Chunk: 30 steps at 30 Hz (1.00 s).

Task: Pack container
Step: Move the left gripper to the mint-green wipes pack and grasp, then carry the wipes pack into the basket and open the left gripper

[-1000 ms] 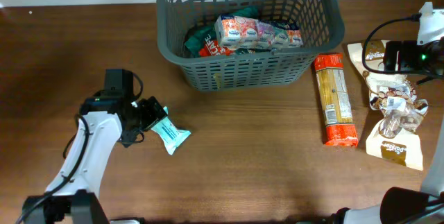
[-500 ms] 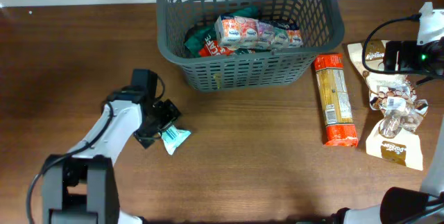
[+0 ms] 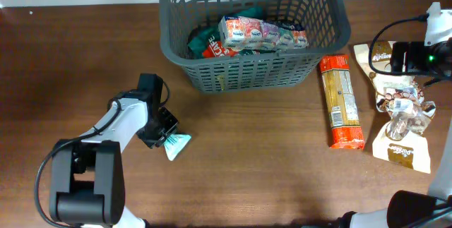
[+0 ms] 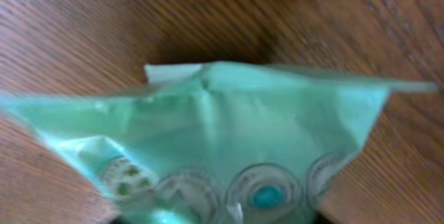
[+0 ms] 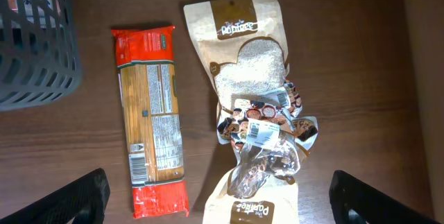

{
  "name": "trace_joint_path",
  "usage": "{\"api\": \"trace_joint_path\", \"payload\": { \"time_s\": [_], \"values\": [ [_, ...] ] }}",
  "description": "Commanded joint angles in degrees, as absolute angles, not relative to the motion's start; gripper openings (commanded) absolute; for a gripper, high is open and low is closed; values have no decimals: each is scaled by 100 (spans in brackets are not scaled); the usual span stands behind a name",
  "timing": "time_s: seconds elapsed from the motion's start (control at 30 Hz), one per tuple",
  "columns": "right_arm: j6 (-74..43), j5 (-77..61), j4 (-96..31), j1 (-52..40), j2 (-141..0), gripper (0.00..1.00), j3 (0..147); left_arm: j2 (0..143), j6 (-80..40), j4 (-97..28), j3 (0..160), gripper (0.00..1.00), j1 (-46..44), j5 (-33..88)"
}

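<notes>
Left gripper [image 3: 164, 130] set on the end of a teal packet [image 3: 176, 145], grip unclear.
Its jaws meet the packet, but I cannot tell whether they pinch it. The right gripper [image 5: 222, 200] hangs with jaws wide above a spaghetti pack [image 5: 151, 123] and brown pouches [image 5: 251, 50]. The container [image 3: 247, 76] stands at the far middle of the table [image 3: 268, 178], holding packets.

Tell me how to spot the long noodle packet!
Find the big grey basket at the back of the table. Just to its right lies the noodle packet, flat on the wood. It is long, thin and orange-ended, unlike the brown bags beside it.
</notes>
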<state>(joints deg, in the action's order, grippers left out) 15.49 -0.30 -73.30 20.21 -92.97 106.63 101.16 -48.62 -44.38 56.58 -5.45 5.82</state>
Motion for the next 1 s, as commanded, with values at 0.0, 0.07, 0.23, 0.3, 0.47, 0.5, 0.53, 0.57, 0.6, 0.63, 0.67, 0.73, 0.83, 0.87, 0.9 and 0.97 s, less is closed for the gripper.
{"api": "trace_joint_path", "payload": {
  "time_s": [0.0,0.07,0.23,0.3,0.47,0.5,0.53,0.57,0.6,0.63,0.67,0.73,0.83,0.87,0.9,0.97],
  "values": [
    [1586,-102,-7332,2029,-9301,99,10781,10272,-4829,-4440,5664,2,-508,779],
    [1586,-102,-7330,2029,-9301,99,10781,10200,-4613,-4556,5835,2,-405,819],
    [1586,-102,-7330,2029,-9301,99,10781,9710,-3704,-5162,6989,2,115,814],
    [1586,-102,-7332,2029,-9301,99,10781,9470,-3448,-5356,7590,3,322,816],
    [1586,-102,-7330,2029,-9301,99,10781,8973,-2869,-5535,9426,9,733,812],
    [1586,-102,-7330,2029,-9301,99,10781,8925,-2755,-5516,9747,10,751,810],
    [1586,-102,-7330,2027,-9301,99,10781,8888,-2519,-5474,10106,10,757,814],
    [1586,-102,-7330,2027,-9301,99,10781,8864,-2248,-5468,10444,10,733,816],
    [1586,-102,-7332,2029,-9301,99,10781,8862,-1984,-5448,10718,9,692,827],
    [1586,-102,-7330,2027,-9301,99,10781,8862,-1570,-5402,11010,8,624,893],
    [1586,-102,-7330,2029,-9301,99,10781,8864,-1035,-5306,11229,7,523,1007],
    [1586,-102,-7330,2027,-9301,99,10781,8862,-64,-5002,11428,7,290,1293],
    [1586,-102,-7330,2029,-9301,99,10781,8892,965,-4574,11463,6,-145,1581],
    [1586,-102,-7330,2029,-9301,99,10781,8925,1208,-4488,11463,5,-281,1619],
    [1586,-102,-7330,2027,-9301,99,10781,8980,1500,-4399,11463,3,-434,1699],
    [1586,-102,-7330,2027,-9301,99,10781,9124,2130,-4259,11463,2,-720,1920]
  ]
}}
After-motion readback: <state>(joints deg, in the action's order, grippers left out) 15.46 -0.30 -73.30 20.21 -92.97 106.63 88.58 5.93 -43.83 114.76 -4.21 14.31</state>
